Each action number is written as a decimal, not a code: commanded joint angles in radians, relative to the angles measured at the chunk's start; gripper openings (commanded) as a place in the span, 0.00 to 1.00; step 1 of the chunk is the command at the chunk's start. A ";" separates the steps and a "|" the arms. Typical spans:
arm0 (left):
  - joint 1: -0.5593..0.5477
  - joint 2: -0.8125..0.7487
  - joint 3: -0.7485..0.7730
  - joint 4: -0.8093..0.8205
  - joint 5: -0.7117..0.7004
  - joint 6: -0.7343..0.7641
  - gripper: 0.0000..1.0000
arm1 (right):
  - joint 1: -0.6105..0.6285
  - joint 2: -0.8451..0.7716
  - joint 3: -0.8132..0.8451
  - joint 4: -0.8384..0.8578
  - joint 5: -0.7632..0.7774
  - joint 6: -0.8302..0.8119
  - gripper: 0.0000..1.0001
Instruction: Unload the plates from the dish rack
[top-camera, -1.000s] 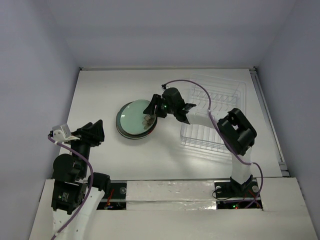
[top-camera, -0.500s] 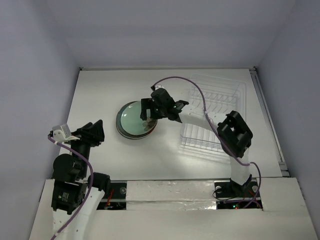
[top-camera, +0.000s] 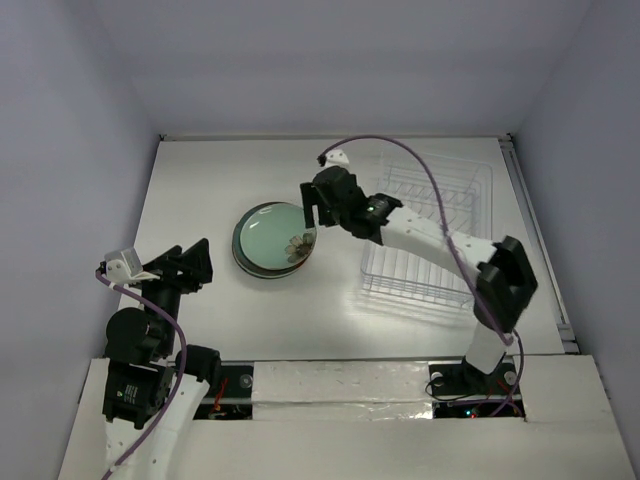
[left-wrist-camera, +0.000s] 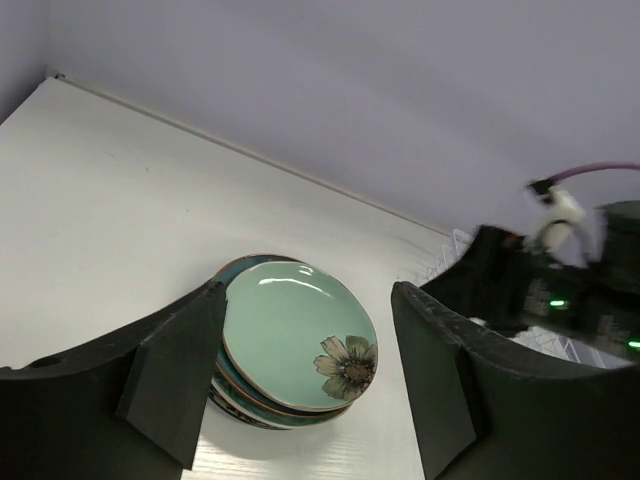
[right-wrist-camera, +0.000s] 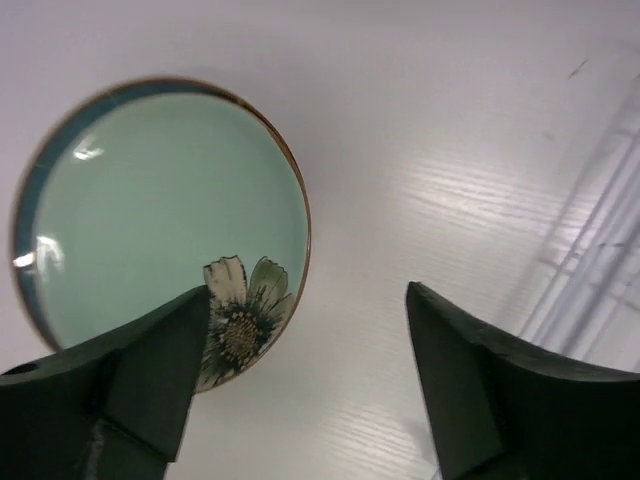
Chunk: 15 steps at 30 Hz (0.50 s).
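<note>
The plates (top-camera: 270, 241) lie stacked flat on the table left of the dish rack (top-camera: 440, 192), with a pale mint green plate with a flower on top. The stack also shows in the left wrist view (left-wrist-camera: 290, 335) and the right wrist view (right-wrist-camera: 165, 215). The white wire rack holds no plates that I can see. My right gripper (top-camera: 312, 205) is open and empty, hovering above the table just beyond the stack's right rim (right-wrist-camera: 308, 300). My left gripper (top-camera: 196, 258) is open and empty, near the left front, facing the stack (left-wrist-camera: 305, 295).
The rack's wires show at the right edge of the right wrist view (right-wrist-camera: 600, 250). The right arm (left-wrist-camera: 560, 290) reaches over the rack's left end. Walls enclose the table at the back and on both sides.
The right gripper has let go of the mint plate on the stack and moved up and away toward the rack. The left arm has not moved.
</note>
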 joint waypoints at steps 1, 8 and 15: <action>0.001 -0.005 0.000 0.042 -0.002 0.005 0.64 | 0.002 -0.222 -0.042 0.078 0.098 -0.029 0.80; 0.001 0.012 0.001 0.056 0.041 0.018 0.81 | 0.002 -0.720 -0.283 0.239 0.270 -0.098 0.00; 0.010 0.009 0.003 0.059 0.056 0.021 0.90 | 0.002 -1.167 -0.509 0.273 0.451 -0.107 0.32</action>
